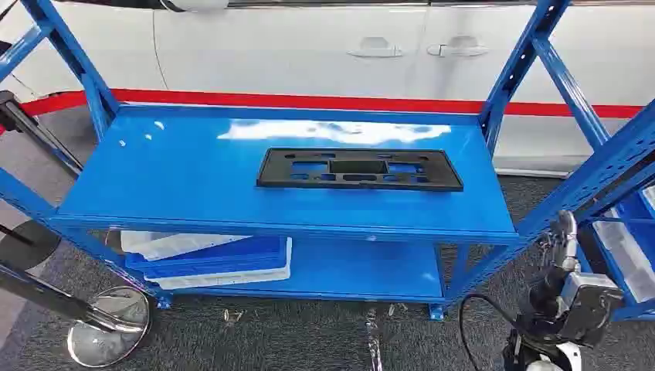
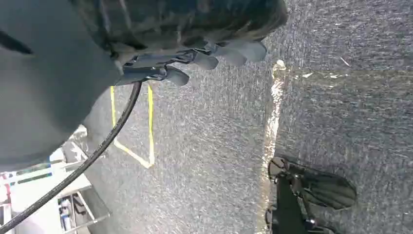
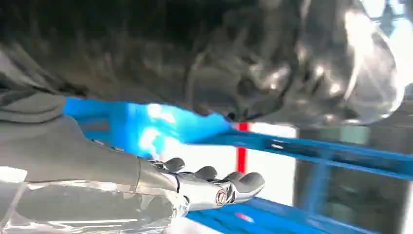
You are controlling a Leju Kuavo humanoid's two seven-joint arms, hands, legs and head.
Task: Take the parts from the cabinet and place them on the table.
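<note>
right hand [image 1: 568,255] nearest, fingers [image 3: 243,183] spread, empty; left hand [image 2: 214,53] likewise.
black plastic part [image 1: 359,169] on blue shelf [image 1: 170,178]: likely light, stiff; grip a long edge.

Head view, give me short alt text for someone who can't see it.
A flat black plastic part lies on the top shelf of a blue metal rack, with white and blue trays on the shelf below. The robot's right hand hangs by the rack's right side, and a white car stands behind.
</note>
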